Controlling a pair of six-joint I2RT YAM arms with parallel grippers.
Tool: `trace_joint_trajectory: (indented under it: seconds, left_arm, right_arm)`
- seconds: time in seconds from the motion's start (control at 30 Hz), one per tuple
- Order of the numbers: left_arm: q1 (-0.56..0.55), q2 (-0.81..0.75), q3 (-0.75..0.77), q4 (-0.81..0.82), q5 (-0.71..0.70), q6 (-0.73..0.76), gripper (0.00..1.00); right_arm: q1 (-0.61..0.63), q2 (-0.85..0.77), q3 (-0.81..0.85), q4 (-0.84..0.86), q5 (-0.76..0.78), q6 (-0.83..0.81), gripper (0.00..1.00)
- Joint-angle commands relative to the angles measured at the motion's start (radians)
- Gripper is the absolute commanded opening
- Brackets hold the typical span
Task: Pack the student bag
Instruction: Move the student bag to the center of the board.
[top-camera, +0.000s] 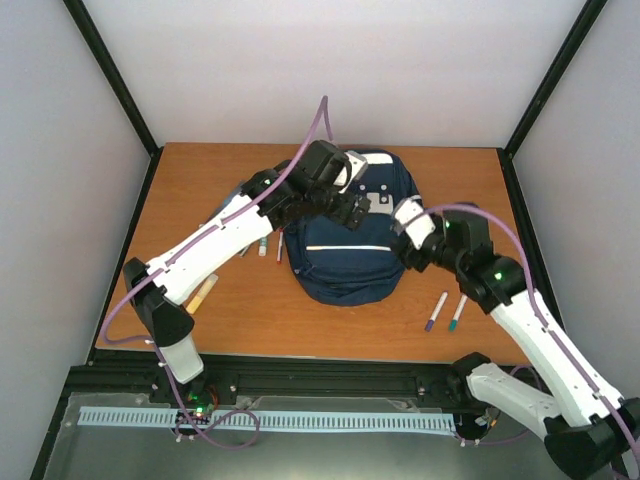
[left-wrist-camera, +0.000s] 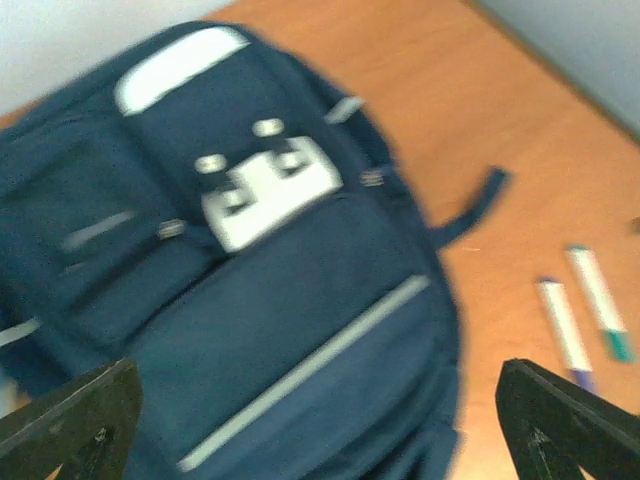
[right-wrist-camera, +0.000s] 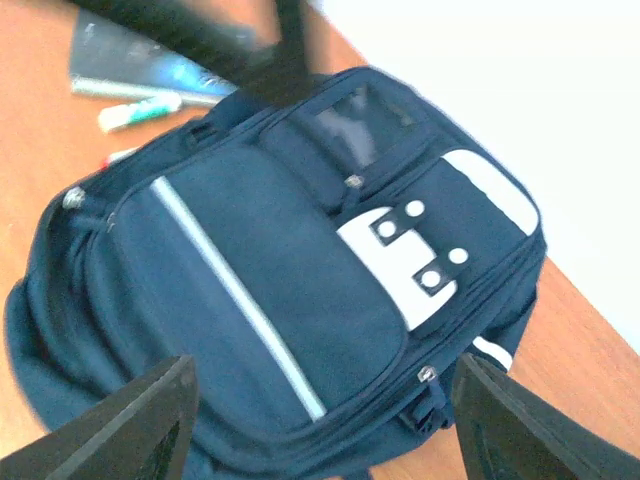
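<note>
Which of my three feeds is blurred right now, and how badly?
Top external: sharp and evenly lit. Left wrist: worst, motion blur smears the large navy blue fabric backpack and the two white marker pens beside it. Right wrist: milder softness, the backpack's stripe and white patches readable.

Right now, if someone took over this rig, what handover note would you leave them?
Left gripper: open, empty, above the backpack.
Right gripper: open, empty, also over it.
The backpack lies mid-table, front up, pockets looking closed.
A purple-tipped marker and a teal-tipped marker lie to its right; more markers, a yellowish stick and a dark book lie to its left.
Done: nothing visibly packed.
Left: open it, load the items.
</note>
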Motion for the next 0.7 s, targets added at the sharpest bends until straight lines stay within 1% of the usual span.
trace_joint_trajectory:
  seconds: [0.0,0.03,0.1,0.17,0.2,0.27,0.3,0.33,0.37,0.4,0.43,0.47,0.53,0.57,0.6,0.67]
  left_arm:
    - [0.041,0.034,0.003,-0.125,-0.445,-0.053,1.0]
    - [0.071,0.027,-0.02,-0.113,-0.452,-0.077,1.0]
    - [0.147,-0.015,-0.104,-0.033,-0.377,-0.129,1.0]
    - [0.22,-0.076,-0.22,0.092,-0.254,-0.159,1.0]
    - [0.256,-0.104,-0.272,0.151,-0.221,-0.182,1.0]
    - [0.323,-0.129,-0.341,0.235,-0.181,-0.238,1.0]
    - [0.351,-0.124,-0.356,0.256,-0.193,-0.263,1.0]
    - [0.369,-0.11,-0.358,0.265,-0.249,-0.28,1.0]
    - [0.371,-0.078,-0.343,0.248,-0.352,-0.298,1.0]
    - [0.373,-0.025,-0.305,0.193,-0.473,-0.339,1.0]
    - [0.378,0.045,-0.237,0.107,-0.584,-0.396,1.0]
    - [0.392,0.136,-0.118,0.007,-0.62,-0.379,1.0]
    - [0.425,0.296,0.042,-0.114,-0.567,-0.306,1.0]
    - [0.446,0.341,0.06,-0.113,-0.518,-0.293,1.0]
    - [0.466,0.354,0.03,-0.072,-0.459,-0.296,0.97]
    - [0.517,0.329,-0.068,0.119,-0.256,-0.304,0.81]
  right_arm:
    - [-0.112,0.103,0.124,0.103,-0.1,0.212,0.8]
    - [-0.15,0.131,0.128,0.109,-0.16,0.243,0.87]
    - [-0.242,0.188,0.11,0.131,-0.311,0.291,0.98]
    - [-0.325,0.235,0.061,0.187,-0.404,0.35,1.0]
    - [-0.353,0.257,0.051,0.192,-0.425,0.355,1.0]
    - [-0.387,0.3,0.051,0.163,-0.442,0.357,1.0]
    - [-0.394,0.316,0.045,0.151,-0.45,0.351,1.0]
    - [-0.4,0.321,0.034,0.147,-0.452,0.341,1.0]
    - [-0.404,0.319,0.025,0.146,-0.449,0.327,0.99]
    - [-0.406,0.306,0.018,0.145,-0.441,0.316,0.99]
    - [-0.408,0.292,0.008,0.152,-0.438,0.307,0.99]
    - [-0.408,0.274,-0.003,0.159,-0.438,0.302,1.0]
    - [-0.407,0.243,-0.017,0.166,-0.441,0.291,1.0]
    - [-0.408,0.232,-0.02,0.165,-0.439,0.287,0.99]
    - [-0.408,0.225,-0.022,0.165,-0.435,0.281,1.0]
    - [-0.409,0.213,-0.033,0.164,-0.428,0.261,0.99]
